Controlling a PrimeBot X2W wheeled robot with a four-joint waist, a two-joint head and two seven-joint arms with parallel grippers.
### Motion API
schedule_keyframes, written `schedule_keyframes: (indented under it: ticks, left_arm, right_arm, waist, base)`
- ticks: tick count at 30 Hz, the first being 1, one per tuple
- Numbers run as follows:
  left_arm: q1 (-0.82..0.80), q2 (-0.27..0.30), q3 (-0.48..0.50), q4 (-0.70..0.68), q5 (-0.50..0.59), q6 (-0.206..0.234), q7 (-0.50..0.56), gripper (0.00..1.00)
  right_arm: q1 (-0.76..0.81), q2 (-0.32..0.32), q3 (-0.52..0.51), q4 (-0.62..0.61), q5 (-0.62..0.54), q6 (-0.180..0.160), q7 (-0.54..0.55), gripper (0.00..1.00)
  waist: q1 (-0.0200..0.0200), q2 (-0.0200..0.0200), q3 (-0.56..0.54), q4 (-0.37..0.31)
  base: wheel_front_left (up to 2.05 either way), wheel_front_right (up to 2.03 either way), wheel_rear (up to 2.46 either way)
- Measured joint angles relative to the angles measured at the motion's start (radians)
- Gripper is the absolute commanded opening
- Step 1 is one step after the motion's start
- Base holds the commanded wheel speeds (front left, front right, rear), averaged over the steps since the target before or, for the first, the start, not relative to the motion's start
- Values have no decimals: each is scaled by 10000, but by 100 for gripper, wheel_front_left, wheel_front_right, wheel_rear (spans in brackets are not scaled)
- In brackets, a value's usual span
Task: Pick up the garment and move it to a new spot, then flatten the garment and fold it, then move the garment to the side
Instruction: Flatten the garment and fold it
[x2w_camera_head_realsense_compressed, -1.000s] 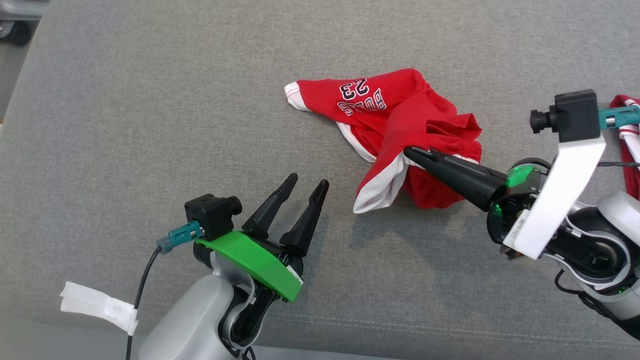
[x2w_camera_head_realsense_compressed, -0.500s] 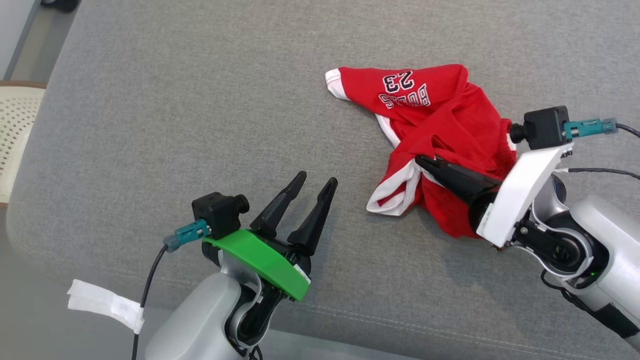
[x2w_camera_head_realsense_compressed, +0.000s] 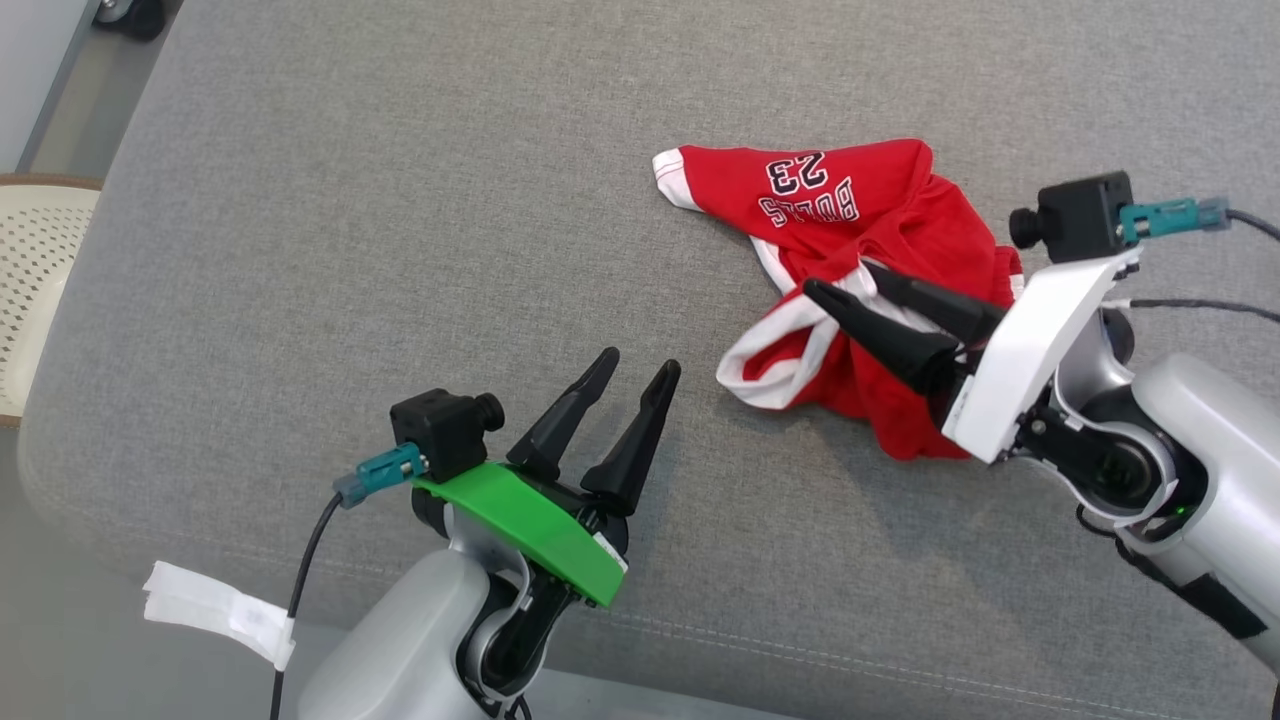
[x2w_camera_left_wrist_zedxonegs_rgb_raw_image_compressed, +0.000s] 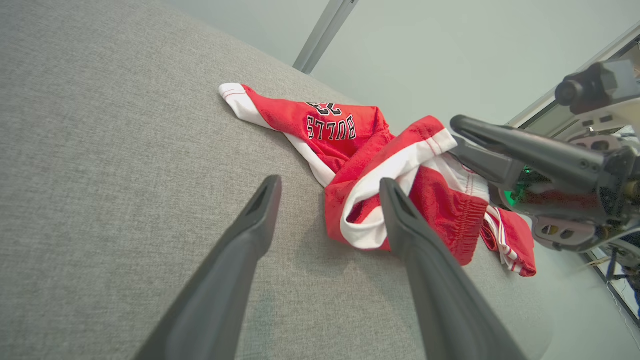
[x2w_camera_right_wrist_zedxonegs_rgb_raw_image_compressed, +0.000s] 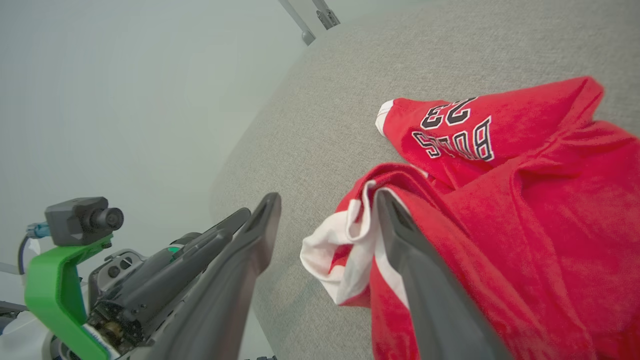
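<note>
Head view shows the crumpled red-and-white basketball garment (x2w_camera_head_realsense_compressed: 890, 228), printed BULLS 23, lying on the grey woven cushion (x2w_camera_head_realsense_compressed: 400, 250), right of centre. At its white-trimmed hem the right gripper (x2w_camera_head_realsense_compressed: 840, 277) has its fingers spread apart, clamping nothing. Nearby, the left gripper (x2w_camera_head_realsense_compressed: 640, 362) is likewise spread.

You have one red garment (x2w_camera_head_realsense_compressed: 880, 240) for certain, printed with one word, BULLS, and one number, 23. A red-and-white scrap (x2w_camera_left_wrist_zedxonegs_rgb_raw_image_compressed: 512, 240) past it in the left wrist view may be a second; that cannot be told. There is one grey cushion (x2w_camera_head_realsense_compressed: 400, 200). Count two end effectors, the left end effector (x2w_camera_head_realsense_compressed: 641, 360) and the right end effector (x2w_camera_head_realsense_compressed: 839, 276), with two dark fingers each, four in all. Add two black cameras, the left camera (x2w_camera_head_realsense_compressed: 445, 430) and the right camera (x2w_camera_head_realsense_compressed: 1075, 215), one green bracket (x2w_camera_head_realsense_compressed: 520, 530), one white bracket (x2w_camera_head_realsense_compressed: 1030, 350) and one white tape tag (x2w_camera_head_realsense_compressed: 215, 615).
</note>
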Motion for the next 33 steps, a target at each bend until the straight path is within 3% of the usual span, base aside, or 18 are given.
schedule_keyframes:
  ticks: [8,17,25,30,33]
  left_arm:
    - [1,-75,-424,-174,-395,0,-2,100]
    - [5,-163,-1193,-462,-692,0,102,100]
    - [27,-136,-1361,-483,-692,0,209,100]
    - [29,-88,-1400,-529,-692,0,236,100]
    - [37,-105,-1452,-543,-752,0,297,100]
  right_arm:
    - [-480,-295,-422,63,-458,-82,-196,100]
    - [-473,-1133,-548,119,-748,-155,-265,100]
    - [-569,-2040,79,-694,-1808,504,69,100]
    - [-1346,-2788,957,-1620,-3455,1260,738,100]
    - [-1813,-3104,1170,-1935,-4063,1409,1149,100]
  waist:
    - [0,0,-179,-185]
    - [0,0,-297,-320]
    - [0,0,-426,-290]
    - [0,0,-535,-139]
    - [0,0,-604,-11]
  base:
    - [0,0,0]
    - [0,0,0]
    - [0,0,0]
    - [0,0,0]
    - [0,0,0]
